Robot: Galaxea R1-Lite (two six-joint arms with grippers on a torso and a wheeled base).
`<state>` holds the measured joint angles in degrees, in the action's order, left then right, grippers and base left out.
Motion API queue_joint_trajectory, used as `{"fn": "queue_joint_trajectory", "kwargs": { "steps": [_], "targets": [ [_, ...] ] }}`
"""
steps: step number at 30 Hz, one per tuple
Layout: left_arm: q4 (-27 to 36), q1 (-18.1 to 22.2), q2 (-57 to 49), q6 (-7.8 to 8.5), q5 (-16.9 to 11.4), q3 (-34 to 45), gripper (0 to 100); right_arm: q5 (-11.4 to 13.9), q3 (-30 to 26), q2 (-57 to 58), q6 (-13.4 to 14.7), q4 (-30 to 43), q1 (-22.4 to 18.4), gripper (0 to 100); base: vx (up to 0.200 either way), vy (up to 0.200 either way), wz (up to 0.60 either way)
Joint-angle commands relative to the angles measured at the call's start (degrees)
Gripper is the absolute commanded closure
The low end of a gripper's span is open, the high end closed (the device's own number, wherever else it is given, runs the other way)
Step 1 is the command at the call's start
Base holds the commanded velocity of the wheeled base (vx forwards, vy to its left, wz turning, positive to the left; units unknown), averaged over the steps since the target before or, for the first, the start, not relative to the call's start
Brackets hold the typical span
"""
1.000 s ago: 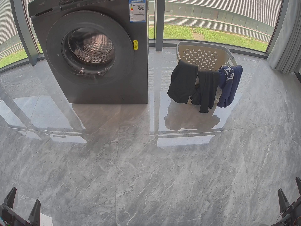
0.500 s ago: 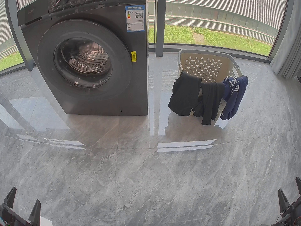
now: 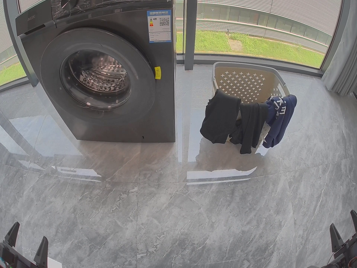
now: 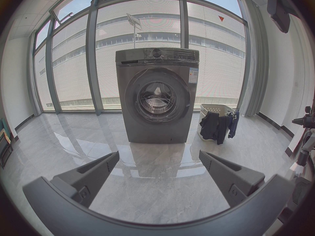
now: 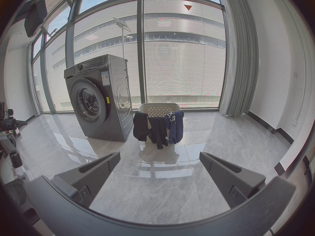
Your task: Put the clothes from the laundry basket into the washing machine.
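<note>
So camera's moved closer: washing machine upper left, clothes on laundry basket unpicked, left gripper and right gripper spread, empty.

The head camera looks forward and steeply down over the floor, with the washing machine ahead at left and the laundry basket ahead at right, both well away. The left wrist camera sits low behind the left gripper and faces the machine's front squarely; the right wrist camera, behind the right gripper, faces the basket and sees the machine obliquely. All three views share machine, basket and window wall.
</note>
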<state>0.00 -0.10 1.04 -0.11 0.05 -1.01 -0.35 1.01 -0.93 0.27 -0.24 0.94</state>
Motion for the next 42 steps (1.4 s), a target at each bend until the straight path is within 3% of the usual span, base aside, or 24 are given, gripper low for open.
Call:
{"fn": "queue_joint_trajectory", "kwargs": {
  "steps": [1, 13, 31, 42],
  "targets": [
    [0.0, 0.0, -0.8, -0.07, 0.0, 1.0, 0, 0.0, -1.0, 0.9, 0.0, 0.0, 0.0, 0, 0.2, 0.0, 0.0],
    [0.0, 0.0, -0.8, -0.07, 0.0, 1.0, 0, 0.0, -1.0, 0.9, 0.0, 0.0, 0.0, 0, 0.05, 0.0, 0.0],
    [0.0, 0.0, -0.8, -0.15, -0.1, 1.0, 0, 0.2, -1.0, 0.9, 0.1, 0.0, 0.0, 0, 0.0, -0.2, 0.0],
    [0.0, 0.0, -0.8, -0.51, 0.0, 1.0, 0, 0.2, -1.0, 0.9, 0.1, 0.0, 0.0, 0, 0.0, 0.0, 0.0]
  ]
}}
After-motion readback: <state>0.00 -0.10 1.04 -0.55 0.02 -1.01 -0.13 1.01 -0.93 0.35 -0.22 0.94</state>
